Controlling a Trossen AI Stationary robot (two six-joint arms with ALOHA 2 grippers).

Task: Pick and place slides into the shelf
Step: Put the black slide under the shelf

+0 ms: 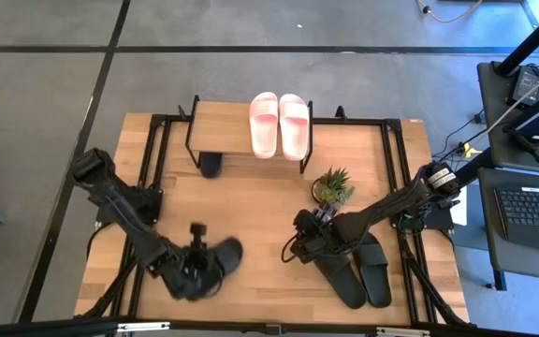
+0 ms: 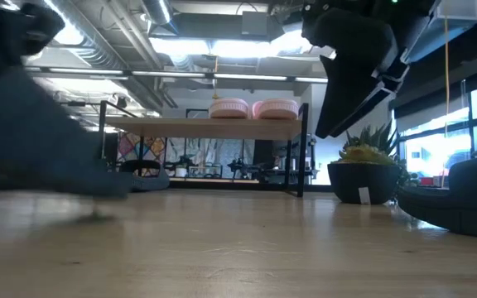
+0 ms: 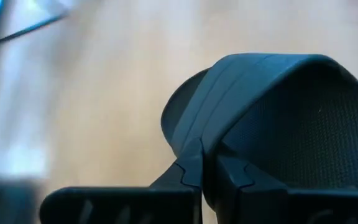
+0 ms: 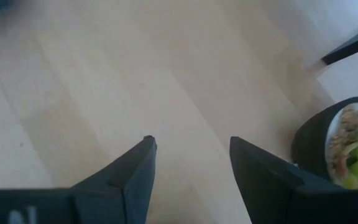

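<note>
Black slide (image 1: 225, 253) near table's front-left, toe end toward the middle. Left pincer (image 1: 197, 251) is on it; in the left wrist view the two fingers (image 3: 194, 171) are pinched together on the edge of the slide's strap (image 3: 272, 81), no gap between them. Whether the slide is off the table surface: cannot tell.

Pink pair (image 1: 280, 124) sits side by side on the shelf (image 1: 221, 129) top, right end of the plank; low view shows them (image 2: 253, 108) on the plank above the open frame. One more black slide (image 1: 211, 166) partly under the shelf's front edge, left side.

Black pair (image 1: 361, 269) lies together at front-right of the table (image 1: 260, 201), angled.

Right pincer (image 1: 305, 236) hovers over bare wood just left of that pair, fingers (image 4: 132, 171) part open, holding nothing. Small potted plant (image 1: 333, 187) stands just behind it, between shelf and black pair; its dark pot shows in the right wrist view (image 4: 328, 149).
</note>
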